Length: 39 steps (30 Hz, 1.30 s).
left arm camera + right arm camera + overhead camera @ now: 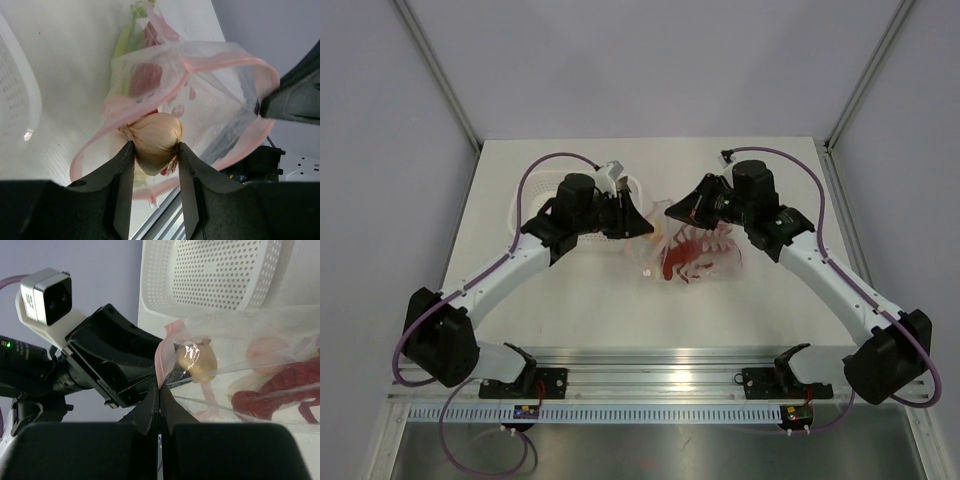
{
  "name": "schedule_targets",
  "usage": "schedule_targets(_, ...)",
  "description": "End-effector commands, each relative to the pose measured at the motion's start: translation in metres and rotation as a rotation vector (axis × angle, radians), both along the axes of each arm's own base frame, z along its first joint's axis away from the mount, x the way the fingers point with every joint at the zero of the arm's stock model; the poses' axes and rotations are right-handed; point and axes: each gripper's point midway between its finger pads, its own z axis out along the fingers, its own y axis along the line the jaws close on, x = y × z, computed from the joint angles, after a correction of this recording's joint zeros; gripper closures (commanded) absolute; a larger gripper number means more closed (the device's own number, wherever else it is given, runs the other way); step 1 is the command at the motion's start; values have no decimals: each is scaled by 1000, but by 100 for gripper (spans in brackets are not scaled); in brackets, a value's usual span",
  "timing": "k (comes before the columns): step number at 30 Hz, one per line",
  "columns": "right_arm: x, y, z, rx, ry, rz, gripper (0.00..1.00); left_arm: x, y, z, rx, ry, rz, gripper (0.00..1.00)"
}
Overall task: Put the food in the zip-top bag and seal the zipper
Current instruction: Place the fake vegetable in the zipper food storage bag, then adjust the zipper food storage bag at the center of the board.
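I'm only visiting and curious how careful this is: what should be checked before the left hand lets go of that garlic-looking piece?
1. Grip of left hand on garlic piece: ok.
2. Pinch of right hand on bag edge: ok.
3. Mouth open, pink strip spread wide: ok.
4. Whole garlic piece past that strip: cannot tell.
5. Red lobster inside the bag: ok.

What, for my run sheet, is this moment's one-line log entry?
left gripper: shut on garlic bulb at zip-top bag mouth | right gripper: shut on bag rim | lobster: inside bag
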Motion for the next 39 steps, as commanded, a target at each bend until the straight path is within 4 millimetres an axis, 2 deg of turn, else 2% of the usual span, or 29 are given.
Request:
schedule_targets(1,-10,-5,38,58,-95,7,100,14,-27,45,-106,-98,-65,71)
schedule_targets(2,-11,-6,40,62,-100,6,100,16,-33,55,-125,-112,-81,70)
schedule_targets(4,-14,-7,44,68,-104,3,100,17,-44,56,-142,-104,-98,70)
schedule_targets(6,-15,-8,46,73,-107,0,100,22,-59,49,-146,-90,-110,69)
schedule_targets(7,-18,-7,48,76,-113,5,100,23,-64,48,-145,-86,-121,64)
schedule_targets(8,-18,-7,48,75,-110,2,100,27,-74,42,-134,-73,-137,36)
schedule_targets(11,-20,-10,47,66,-111,-3,100,21,-81,27,-93,-34,-178,9)
schedule_targets(12,-21,-11,46,60,-109,-7,100,17,-80,26,-91,-34,-186,4)
schedule_targets(14,-20,-13,45,50,-109,-20,100,10,-76,26,-72,-50,-198,3)
schedule_targets(15,-20,-13,48,53,-116,-20,100,4,-71,35,-72,-77,-201,3)
schedule_targets(17,-20,-13,48,49,-119,-18,100,-6,-61,29,-26,-78,-215,4)
schedule_targets(18,-20,-13,47,48,-115,-20,100,-13,-56,36,-20,-98,-223,4)
schedule_targets(19,-18,-13,46,46,-114,-24,100,-22,-48,30,14,-93,-238,4)
schedule_targets(21,-16,-13,44,45,-113,-26,100,-30,-37,31,42,-110,-236,4)
schedule_targets(22,-16,-11,43,48,-111,-19,100,-38,-29,38,52,-141,-241,4)
schedule_targets(27,-13,-7,41,52,-102,-9,100,-58,-5,31,119,-167,-254,1)
schedule_targets(31,-13,-7,41,51,-106,-6,100,-54,13,7,179,-137,-209,1)
schedule_targets(33,-14,-7,41,50,-105,-4,100,-45,24,-8,197,-106,-148,1)
schedule_targets(36,-16,-9,41,47,-109,-4,100,-30,35,-16,199,-102,-28,1)
schedule_targets(37,-18,-10,42,48,-110,-4,100,-28,37,-27,198,-74,3,1)
schedule_targets(39,-19,-12,40,45,-108,-8,100,-21,43,-36,214,-64,54,1)
